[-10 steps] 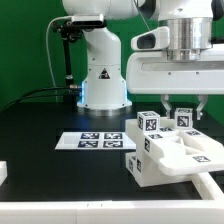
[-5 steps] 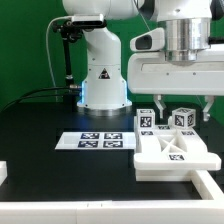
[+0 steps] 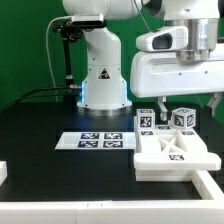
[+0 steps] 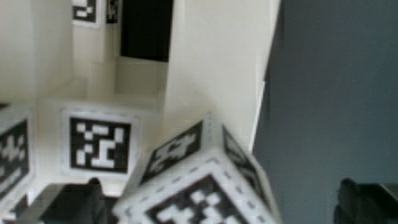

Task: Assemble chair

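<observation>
my gripper (image 4: 214, 200): jaws apart, holding nothing
chair (image 3: 172, 150): flat on table (image 3: 40, 115), open room around 9 o'clock
marker board (image 3: 95, 141): just beside chair's edge

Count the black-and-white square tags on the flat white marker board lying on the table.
4, in two rows along the thin flat white marker board: two in the exterior view's upper row, two in the lower row. None there looks hidden.
</observation>
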Tool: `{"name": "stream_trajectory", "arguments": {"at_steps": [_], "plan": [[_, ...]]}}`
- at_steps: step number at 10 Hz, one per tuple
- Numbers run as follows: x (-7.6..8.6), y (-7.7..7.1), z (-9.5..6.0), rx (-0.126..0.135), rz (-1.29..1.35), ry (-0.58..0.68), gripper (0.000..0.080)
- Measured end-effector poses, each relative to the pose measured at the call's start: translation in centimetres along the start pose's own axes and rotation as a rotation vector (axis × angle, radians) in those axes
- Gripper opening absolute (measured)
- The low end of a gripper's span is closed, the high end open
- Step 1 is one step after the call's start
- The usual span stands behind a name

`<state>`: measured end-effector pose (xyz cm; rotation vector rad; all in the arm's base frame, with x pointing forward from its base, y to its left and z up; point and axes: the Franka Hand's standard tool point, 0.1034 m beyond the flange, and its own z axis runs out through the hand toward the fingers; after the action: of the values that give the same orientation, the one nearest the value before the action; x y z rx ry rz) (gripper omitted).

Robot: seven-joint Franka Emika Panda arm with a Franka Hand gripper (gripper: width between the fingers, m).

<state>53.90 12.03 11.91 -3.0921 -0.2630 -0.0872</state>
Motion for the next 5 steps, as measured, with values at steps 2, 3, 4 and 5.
{"name": "stream_trajectory", "arguments": {"at_steps": [2,3,4,5], "plan": [[-0.09,0.21,0.16,-0.004,-0.099,-0.003,0.0649],[0.02,0.30,0.27,-0.007,-0.186,0.008,0.0649],[0.01,0.34,0.43,-0.009,-0.181,0.017,0.0649],[0.00,0.33,0.43,-0.008,-0.156,0.016,0.0649]]}}
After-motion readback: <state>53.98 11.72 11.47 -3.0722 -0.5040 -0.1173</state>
